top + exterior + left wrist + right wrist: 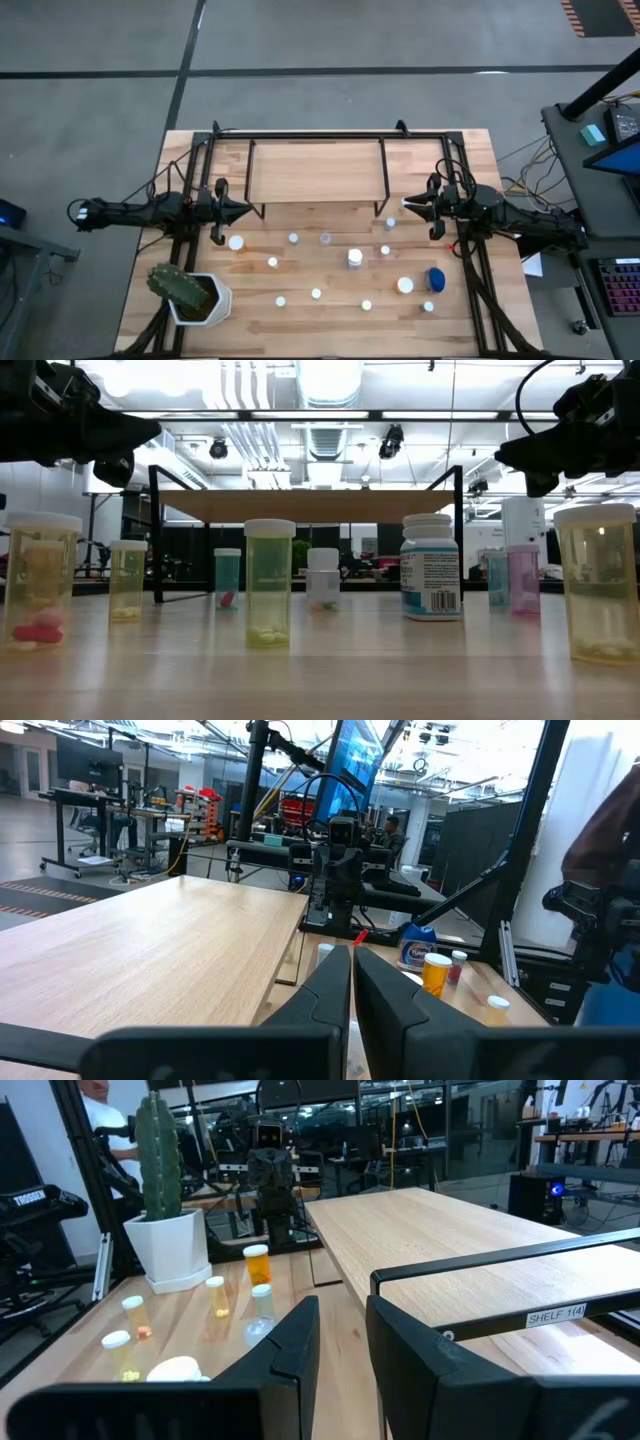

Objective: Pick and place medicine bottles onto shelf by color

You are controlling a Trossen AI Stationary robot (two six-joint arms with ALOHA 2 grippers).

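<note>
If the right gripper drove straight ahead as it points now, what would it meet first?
Probably nothing close. The right gripper, empty with its jaws slightly apart, points across the table along the front edge of the shelf. Its wrist view looks clear until the left gripper opposite, though depth is hard to judge.

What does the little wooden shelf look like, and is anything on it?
The shelf is a flat, light-wood board, rectangular, held up on thin black metal legs. It stands level on the far half of the big table, in the middle between the two arms. Its top is bare: no bottle stands on it yet. The medicine bottles all sit on the table in front of it, not touching it. In the low view you can see right under the board. Neither arm touches it.
</note>
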